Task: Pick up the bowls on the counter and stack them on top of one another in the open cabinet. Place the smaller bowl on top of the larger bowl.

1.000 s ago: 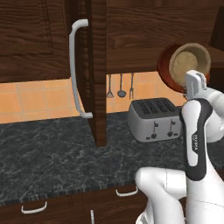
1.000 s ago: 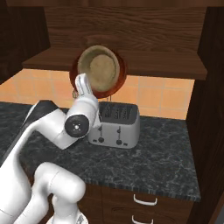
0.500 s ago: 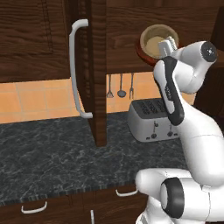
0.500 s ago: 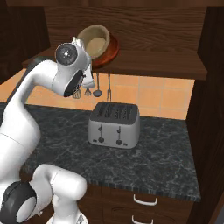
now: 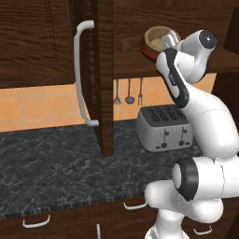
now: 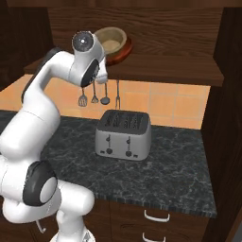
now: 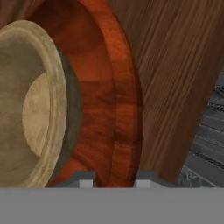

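The light tan smaller bowl point(image 5: 158, 38) point(image 6: 111, 39) sits nested inside the wider dark red-brown larger bowl point(image 5: 148, 48) point(image 6: 124, 51). Both are held tilted just over the shelf point(image 6: 165, 70) of the open cabinet, above the counter point(image 5: 56, 168). My gripper point(image 5: 169, 43) reaches in at the stack's right side in the left base view. In the hand view the red-brown bowl point(image 7: 113, 100) runs its rim between my fingertips point(image 7: 86, 180), and the gripper point(image 7: 114, 181) is shut on that rim. The tan bowl point(image 7: 30, 113) fills the left of that view.
The cabinet door point(image 5: 105, 70) stands open toward me with its long white handle point(image 5: 79, 74). A silver toaster point(image 5: 163, 127) point(image 6: 124, 135) stands on the counter under the shelf. Utensils point(image 6: 98, 97) hang on the tiled wall. Drawers point(image 5: 37, 220) run below the counter.
The arm has swung the two nested bowls up and left into the cabinet, turning them from steeply tilted to less tilted just over the shelf. The gripper has stayed on the red-brown rim.
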You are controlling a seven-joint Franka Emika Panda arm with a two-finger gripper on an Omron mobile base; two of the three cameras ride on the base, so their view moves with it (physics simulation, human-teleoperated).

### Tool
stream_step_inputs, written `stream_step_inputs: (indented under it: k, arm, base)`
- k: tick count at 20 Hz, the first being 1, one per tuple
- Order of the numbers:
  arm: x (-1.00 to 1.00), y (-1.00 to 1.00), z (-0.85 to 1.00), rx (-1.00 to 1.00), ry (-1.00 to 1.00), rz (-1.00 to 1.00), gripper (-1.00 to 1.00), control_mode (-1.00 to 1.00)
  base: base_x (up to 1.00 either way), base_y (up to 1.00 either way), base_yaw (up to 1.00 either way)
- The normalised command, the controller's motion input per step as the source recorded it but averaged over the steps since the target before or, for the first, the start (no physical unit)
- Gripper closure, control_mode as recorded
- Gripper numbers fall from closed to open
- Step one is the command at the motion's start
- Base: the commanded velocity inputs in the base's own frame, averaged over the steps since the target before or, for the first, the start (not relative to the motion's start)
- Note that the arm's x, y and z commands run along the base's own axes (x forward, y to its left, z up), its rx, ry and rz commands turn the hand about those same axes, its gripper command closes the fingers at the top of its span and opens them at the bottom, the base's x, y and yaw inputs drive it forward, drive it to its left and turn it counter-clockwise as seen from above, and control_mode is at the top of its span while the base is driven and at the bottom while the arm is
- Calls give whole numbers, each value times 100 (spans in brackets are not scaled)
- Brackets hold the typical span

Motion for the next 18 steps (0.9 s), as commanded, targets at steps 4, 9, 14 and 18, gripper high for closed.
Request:
stream_step_inputs:
  k: [4, 9, 14, 18]
  arm:
    - [73, 0, -17, -1, -1, -1, -100, -100]
    - [-28, -1, -3, 0, -7, 0, -100, -100]
    - [-100, -23, 0, 7, -21, 0, -100, -100]
    - [-100, -49, -7, 11, -18, -3, -100, -100]
  base:
    - [0, 0, 0]
    - [0, 0, 0]
    - [0, 0, 0]
    - [0, 0, 0]
